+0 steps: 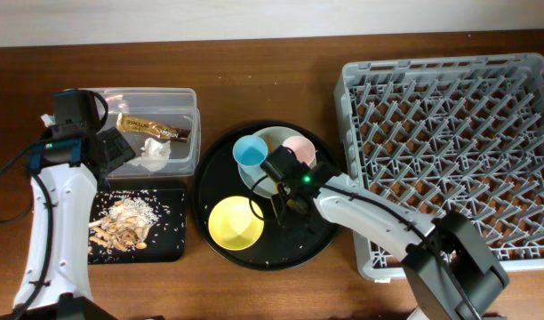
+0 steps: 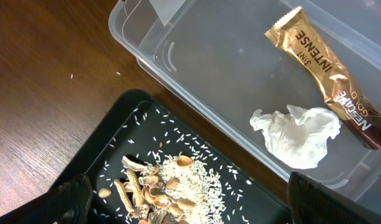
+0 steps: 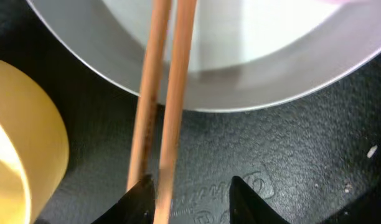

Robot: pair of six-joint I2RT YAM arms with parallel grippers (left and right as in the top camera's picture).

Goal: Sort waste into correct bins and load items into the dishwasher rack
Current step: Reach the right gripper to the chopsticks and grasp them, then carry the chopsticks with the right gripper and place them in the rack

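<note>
Two chopsticks (image 3: 176, 93) over white plate (image 3: 271, 50), yellow bowl (image 3: 22, 143) alongside

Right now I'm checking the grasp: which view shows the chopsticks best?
Right wrist: the wooden chopsticks run close-up across the white plate, one between the right gripper's open fingers. Overhead barely shows them; the left wrist view misses them entirely.

Open along the far edge, behind the clear box (image 1: 194, 124), the round black tray (image 1: 294, 247) and the grey rack (image 1: 450, 116). Narrow between rack and round tray, crossed there by the right arm (image 1: 370, 212). Crowded on that tray: yellow bowl (image 1: 235, 222), white plate (image 1: 270, 138), blue cup (image 1: 251, 151), pink cup (image 1: 300, 148).
</note>
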